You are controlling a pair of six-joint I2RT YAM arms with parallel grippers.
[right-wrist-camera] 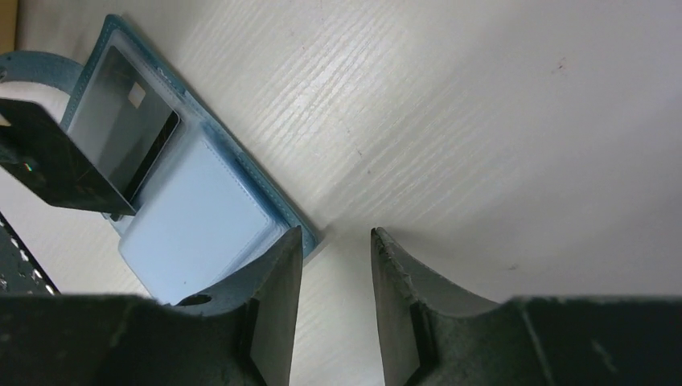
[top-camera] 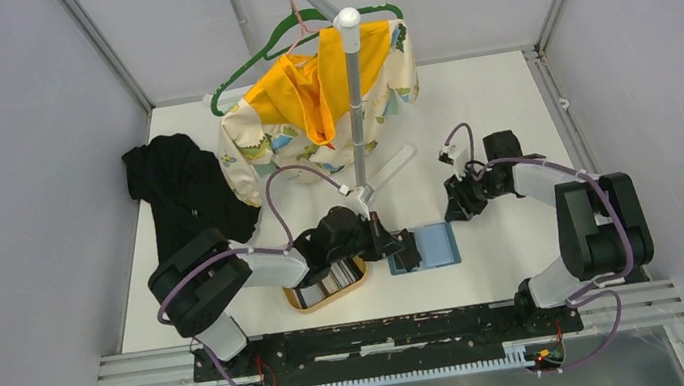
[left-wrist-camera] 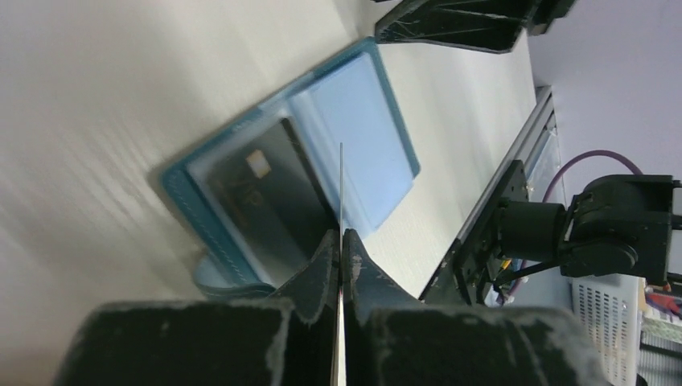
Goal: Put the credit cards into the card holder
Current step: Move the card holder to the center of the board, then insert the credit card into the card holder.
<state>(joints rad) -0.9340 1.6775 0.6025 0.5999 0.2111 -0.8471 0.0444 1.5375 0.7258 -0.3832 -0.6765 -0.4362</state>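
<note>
Holder [top-camera: 438,245] lies open on the table [top-camera: 491,132], left gripper [top-camera: 404,245] over its left half.
Top: cards [top-camera: 330,280] lie in the tray [top-camera: 327,305] just left of the holder; right gripper [top-camera: 460,202] is near its far right corner. Left wrist: jaws pinched tight on one card [left-wrist-camera: 340,185], seen edge-on above the holder; a dark card [left-wrist-camera: 265,193] sits in a pocket. Right wrist: jaws partly apart, empty, beside the holder's corner.

My left arm [top-camera: 229,278] reaches across twd centre, elbow bent, wrist tipped down. Left gripper [left-wrist-camera: 341,238] is clamped tight on a thin credit card [left-wrist-camera: 341,181], seen edge-on btwn the pads. Right arm [top-camera: 592,218] folds back inward, forearm low. Right gripper [right-wrist-camera: 336,241] points down near the tabletop, jaws apart w/ nothing btwn them
</note>
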